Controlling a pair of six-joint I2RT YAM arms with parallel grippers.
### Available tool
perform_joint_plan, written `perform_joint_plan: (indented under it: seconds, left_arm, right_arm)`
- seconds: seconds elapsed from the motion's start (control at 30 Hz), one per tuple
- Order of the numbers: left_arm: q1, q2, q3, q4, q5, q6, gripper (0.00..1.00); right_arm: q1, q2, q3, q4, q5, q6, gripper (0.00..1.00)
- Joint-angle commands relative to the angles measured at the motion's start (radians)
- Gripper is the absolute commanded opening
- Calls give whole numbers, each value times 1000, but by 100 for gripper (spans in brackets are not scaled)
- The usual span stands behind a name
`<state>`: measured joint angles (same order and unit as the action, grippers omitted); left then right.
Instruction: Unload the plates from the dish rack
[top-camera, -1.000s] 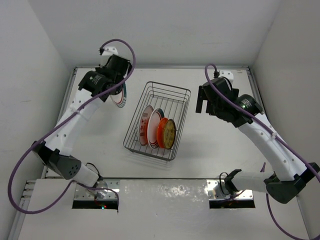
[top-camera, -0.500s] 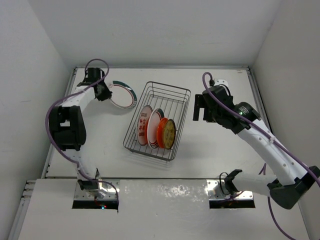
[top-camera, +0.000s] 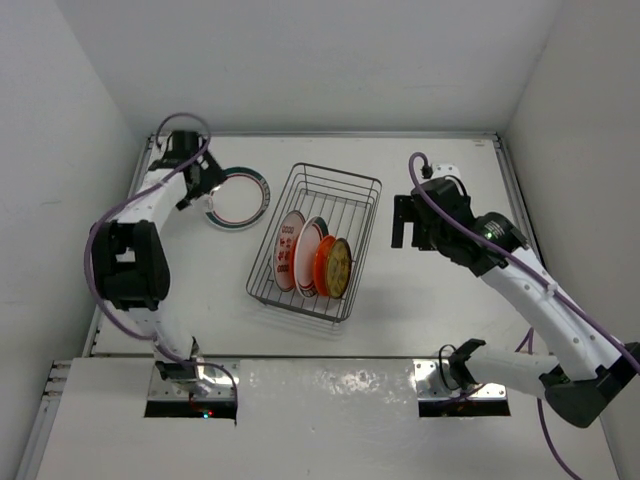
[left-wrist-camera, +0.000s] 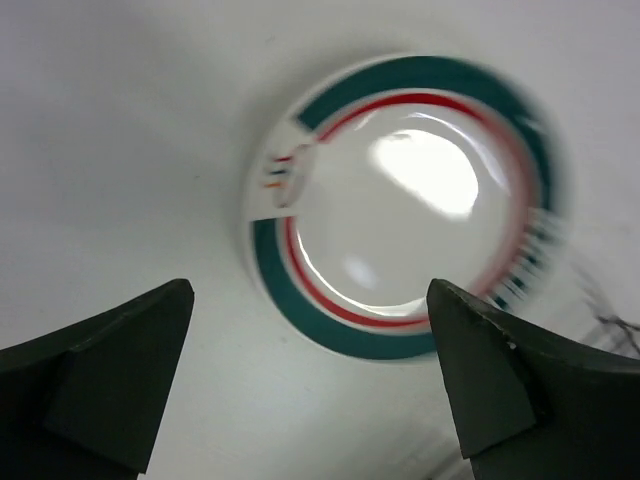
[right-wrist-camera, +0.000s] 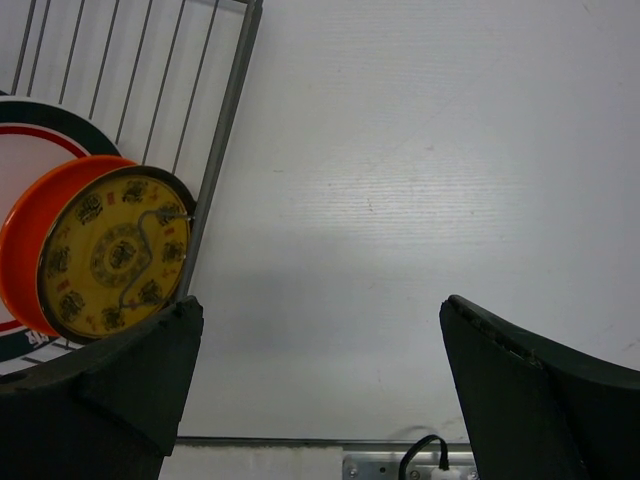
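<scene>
left gripper (left-wrist-camera: 310, 300) open above teal-rimmed plate (left-wrist-camera: 400, 200), flat on table (left-wrist-camera: 120, 120) | right gripper (right-wrist-camera: 320, 310) open beside dish rack (right-wrist-camera: 225, 130) | advice: lift left straight up; right grips yellow plate (right-wrist-camera: 115, 250) by rim

We see bright, even white light from above in top view, shadows soft. In left wrist view the teal-rimmed plate (left-wrist-camera: 400, 195) has a glare spot at centre, and its right rim is smeared w/ blur. Right wrist pic is sharp.
</scene>
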<state>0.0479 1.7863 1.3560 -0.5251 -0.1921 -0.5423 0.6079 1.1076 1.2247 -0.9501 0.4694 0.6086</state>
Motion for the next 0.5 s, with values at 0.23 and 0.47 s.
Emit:
perform_joint_plan:
  seconds: [0.23, 0.47]
  left_arm:
    - [-422, -280, 240, -216, -43, 149, 99]
    - [-494, -395, 115, -259, 20, 208, 93]
  right_arm:
    - [-14, 66, 33, 40, -34, -30, 99]
    - [-20, 80, 29, 53, -83, -26, 99]
